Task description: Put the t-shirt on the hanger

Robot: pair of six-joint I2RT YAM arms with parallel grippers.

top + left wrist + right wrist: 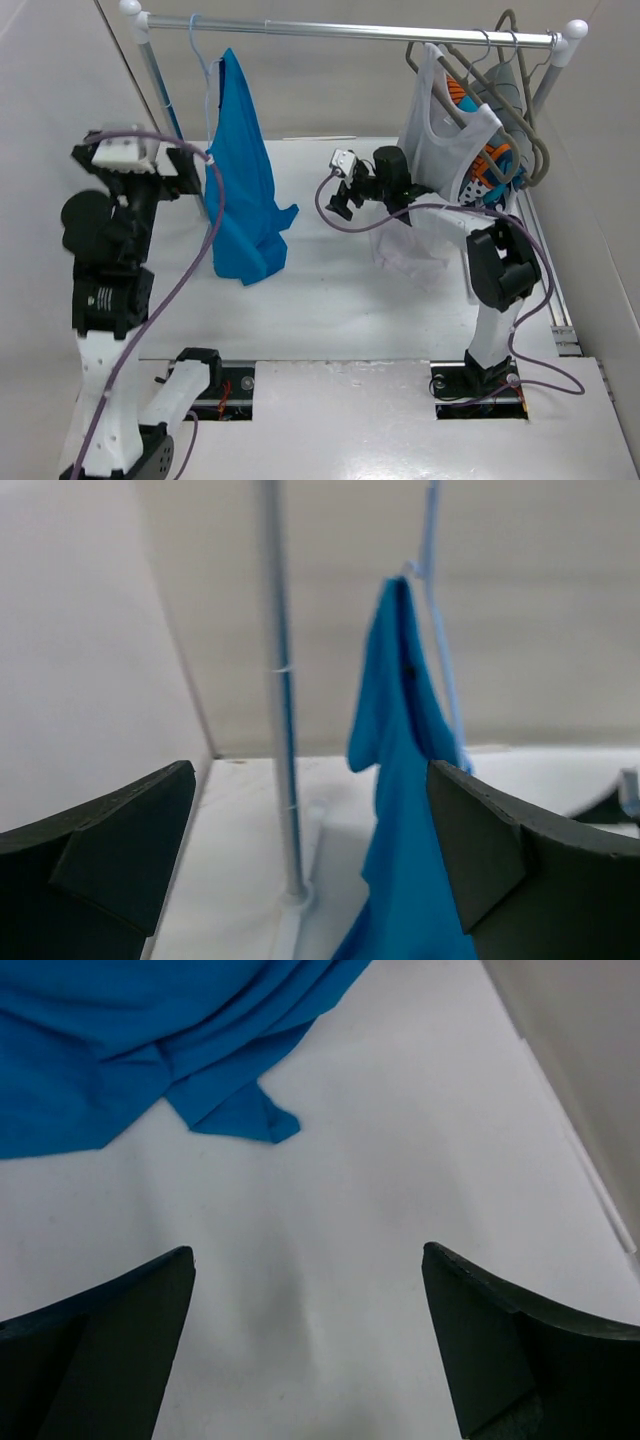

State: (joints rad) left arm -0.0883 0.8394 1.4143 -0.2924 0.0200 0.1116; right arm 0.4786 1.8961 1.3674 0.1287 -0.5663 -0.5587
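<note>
Pincers of right gripper [305, 1252] and left gripper [310, 770], both spread, empty. Beyond, plain teal-blue fabric t-shirt [240, 180] bunched on thin pale-blue wire hanger [430, 525], hem touching white table [330, 290]. Seems nearly done; calls for straightening across both hanger shoulders.

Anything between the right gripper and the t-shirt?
Nothing. Only bare white table lies between the right gripper, its jaws open, and the t-shirt. The right wrist view shows it best, and the top view agrees.

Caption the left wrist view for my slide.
Bright blue fabric t-shirt draped on pale-blue wire hanger, framed by open fingers.
</note>
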